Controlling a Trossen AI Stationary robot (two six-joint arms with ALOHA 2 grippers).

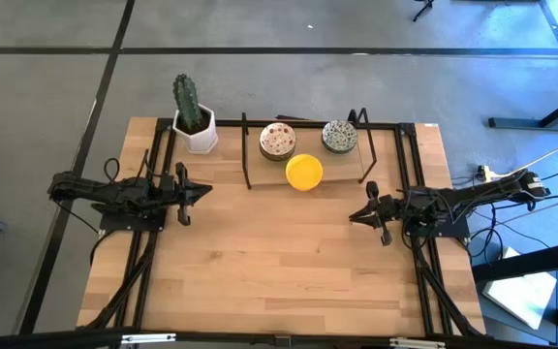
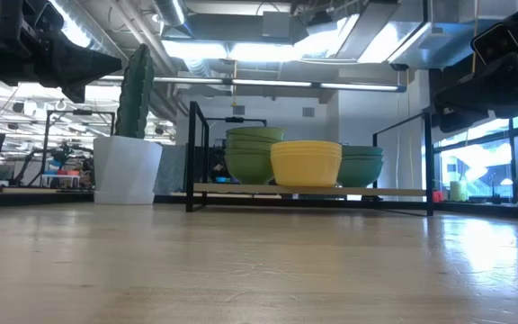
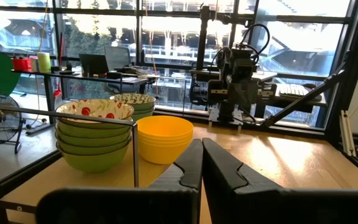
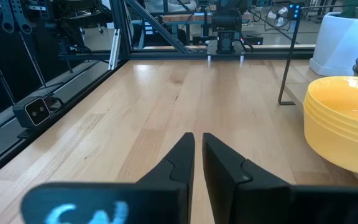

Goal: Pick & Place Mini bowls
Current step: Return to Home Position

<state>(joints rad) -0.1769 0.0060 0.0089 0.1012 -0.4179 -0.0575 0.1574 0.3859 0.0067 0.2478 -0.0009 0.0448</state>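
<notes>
Fingers of the left end effector [image 1: 204, 194] are held together, empty, toward the table's [image 1: 279, 276] left edge; the right end effector [image 1: 356, 215] is likewise held together, empty, toward the right edge. The mini bowls [image 1: 304, 172] are stacked on the shelf [image 1: 248, 160] at the far edge: red-patterned stack [image 1: 278, 142], green-grey stack [image 1: 339, 136], yellow stack [image 2: 306, 163] just in front.

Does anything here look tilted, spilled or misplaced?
Nothing stands out. The red patterned stack, yellow stack and green patterned stack sit level on the shelf; the cactus pot stands upright beside it; left gripper and right gripper hold nothing.
</notes>
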